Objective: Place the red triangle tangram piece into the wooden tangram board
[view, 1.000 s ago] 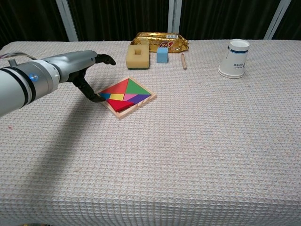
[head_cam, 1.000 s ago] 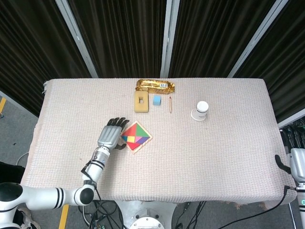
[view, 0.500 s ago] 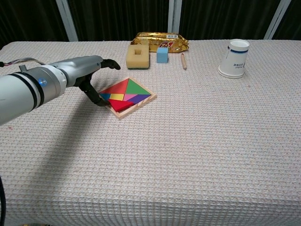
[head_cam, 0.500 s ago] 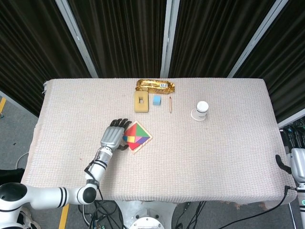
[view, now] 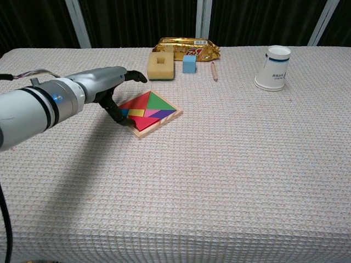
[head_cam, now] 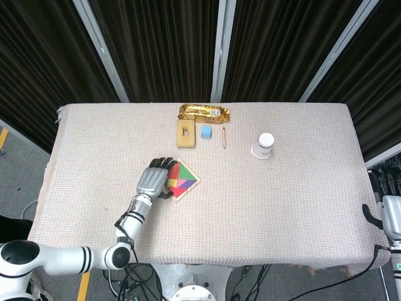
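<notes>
— Overhead first: left hand (head_cam: 152,181) lies flat over the left edge of the wooden board (head_cam: 182,180), fingers spread, gripping nothing I can see. Right hand (head_cam: 390,219) shows only as a sliver at the frame edge; grip impossible to judge.

— And the red triangle (view: 138,103)?

— Chest camera: it sits inside the board (view: 149,112) among the coloured pieces, left hand (view: 112,82) above the near-left corner, dark fingers (view: 117,112) reaching down to the rim. Sponge (view: 160,66), blue block (view: 189,63), pencil (view: 214,71), cup (view: 273,67) behind.
</notes>
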Controlling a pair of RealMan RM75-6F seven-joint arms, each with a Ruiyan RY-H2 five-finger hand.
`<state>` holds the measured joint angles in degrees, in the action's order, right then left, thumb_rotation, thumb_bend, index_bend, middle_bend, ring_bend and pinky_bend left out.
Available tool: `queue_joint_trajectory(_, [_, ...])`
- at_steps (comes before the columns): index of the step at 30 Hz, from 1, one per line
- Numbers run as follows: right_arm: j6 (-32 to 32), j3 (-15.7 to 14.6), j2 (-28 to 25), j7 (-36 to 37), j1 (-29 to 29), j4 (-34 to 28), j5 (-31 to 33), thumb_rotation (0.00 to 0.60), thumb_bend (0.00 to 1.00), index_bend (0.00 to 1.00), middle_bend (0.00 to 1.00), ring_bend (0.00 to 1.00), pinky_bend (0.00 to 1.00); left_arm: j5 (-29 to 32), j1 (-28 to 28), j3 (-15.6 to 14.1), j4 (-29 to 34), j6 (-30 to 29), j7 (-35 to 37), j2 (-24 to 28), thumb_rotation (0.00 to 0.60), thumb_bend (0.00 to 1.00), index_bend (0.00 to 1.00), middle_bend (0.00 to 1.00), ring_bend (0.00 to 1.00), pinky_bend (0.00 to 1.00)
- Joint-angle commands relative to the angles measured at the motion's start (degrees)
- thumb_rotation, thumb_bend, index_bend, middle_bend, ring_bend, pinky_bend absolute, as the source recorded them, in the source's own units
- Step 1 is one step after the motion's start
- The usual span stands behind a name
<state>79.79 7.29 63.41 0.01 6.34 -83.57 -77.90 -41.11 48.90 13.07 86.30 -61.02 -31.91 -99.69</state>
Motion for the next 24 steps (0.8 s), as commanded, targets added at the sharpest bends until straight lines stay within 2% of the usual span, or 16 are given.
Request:
queue_joint_trajectory(1, [0.1,0.04,-0.04,0.0,-0.02,0.0,-0.01,0.6,0.27,0.0,0.0,0.0,0.0,-0.06,-0.01,0.16,0.43,-0.13,-0.09,0.21,0.6,0.22,0.12,0.06,0.0,0.07])
queue_joint_trajectory(7, [0.06,0.02,-0.1,-0.18,0.04,-0.15,-0.04,0.6,0.27,0.0,0.0,0.0,0.0,-0.97,0.31,1.68,0.97,-0.95,0.33,0.77,0.6,0.22,0.12,0.06,0.0,0.07])
queue_joint_trajectory(13, [-0.08,0.03,-0.06,-0.29,0.1,-0.21,0.11,0.6,0.27,0.0,0.0,0.0,0.0,0.15,2.59,3.7,-2.92,0.71,-0.39,-0.56,0.6,0.22,0.12,0.06,0.0,0.07])
queue_joint_trajectory(18, [-0.09,0.03,-0.1,-0.15,0.02,-0.09,0.25,0.6,0.27,0.0,0.0,0.0,0.0,2.28,4.29,4.3,-6.23,2.18,-1.85,-2.18,0.6,0.22,0.12,0.06,0.0,0.07])
queue_joint_trajectory(24, [-0.12,0.02,-0.07,0.36,-0.06,0.35,0.33,0.6,0.27,0.0,0.0,0.0,0.0,3.13,4.72,3.57,-7.4,3.32,-2.25,-2.95,0.6,0.22,0.12,0.06,0.0,0.07])
